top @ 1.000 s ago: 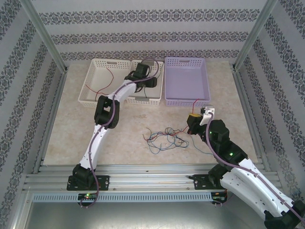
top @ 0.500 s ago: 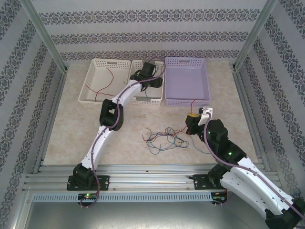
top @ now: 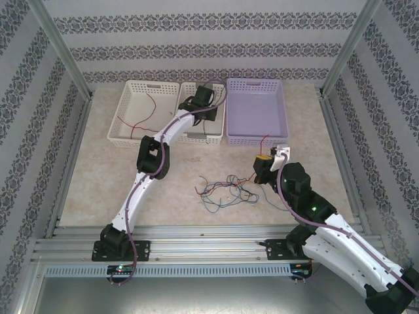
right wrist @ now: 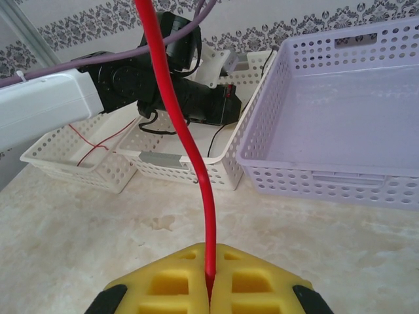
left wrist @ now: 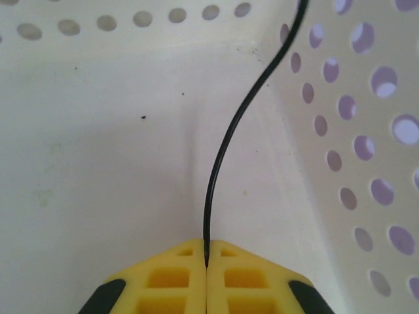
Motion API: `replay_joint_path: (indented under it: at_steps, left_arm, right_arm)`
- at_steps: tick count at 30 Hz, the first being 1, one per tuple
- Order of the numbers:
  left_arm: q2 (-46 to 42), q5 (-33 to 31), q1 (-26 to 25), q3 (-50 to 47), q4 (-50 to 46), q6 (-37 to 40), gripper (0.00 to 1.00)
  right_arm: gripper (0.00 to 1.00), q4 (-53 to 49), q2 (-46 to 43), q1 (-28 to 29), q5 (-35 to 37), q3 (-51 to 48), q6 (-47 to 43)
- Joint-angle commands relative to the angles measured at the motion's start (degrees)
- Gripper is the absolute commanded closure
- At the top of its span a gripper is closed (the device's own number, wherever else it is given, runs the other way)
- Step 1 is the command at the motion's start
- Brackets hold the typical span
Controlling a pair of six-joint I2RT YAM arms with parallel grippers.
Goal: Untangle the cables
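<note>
Top view: tangled cables (top: 222, 188) lie mid-way across the table (top: 98, 176), left pincer (top: 208, 112) inside the white basket (top: 196, 139) at the far edge, right pincer (top: 260, 163) near the lilac basket (top: 256, 139); left wrist: pincer clenched on the black cable (left wrist: 219, 157) beside the perforated wall (left wrist: 366, 163); right wrist: pincer clenched on the red cable (right wrist: 186, 144), which crosses the left arm (right wrist: 46, 98).

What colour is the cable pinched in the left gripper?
The cable in the left gripper is black; left wrist view shows it best.
</note>
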Motion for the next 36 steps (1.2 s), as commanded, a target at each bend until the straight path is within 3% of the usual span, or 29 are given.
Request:
replay_joint_path:
  at_steps: [1, 4, 11, 22, 29, 36]
  left_arm:
    - [0.4, -1.2, 0.2, 1.7, -1.0, 0.5, 1.00]
    - [-1.9, -1.2, 0.2, -0.4, -0.8, 1.1, 1.00]
    - [-16.3, 0.1, 0.2, -16.4, 10.4, 0.5, 1.00]
    - [-28.7, 1.6, 0.3, -31.0, 18.0, -1.1, 1.00]
    - [-44.9, 2.0, 0.2, -44.2, 25.8, -3.2, 1.00]
    - [-55.7, 2.7, 0.1, -47.6, 28.8, -2.8, 1.00]
  right_arm:
    - [1.00, 2.1, -0.3, 0.7, 1.4, 1.6, -0.7]
    - [1.00, 2.1, -0.5, 0.9, 1.5, 1.4, -0.8]
    - [1.00, 2.9, 0.1, 0.8, 1.1, 1.4, 0.0]
    - [1.00, 2.0, -0.7, 1.1, 1.1, 1.7, 0.6]
    - [1.00, 1.1, -1.4, 1.2, 1.3, 2.8, 0.7]
    - [1.00, 1.4, -0.3, 2.8, 2.1, 3.8, 1.0]
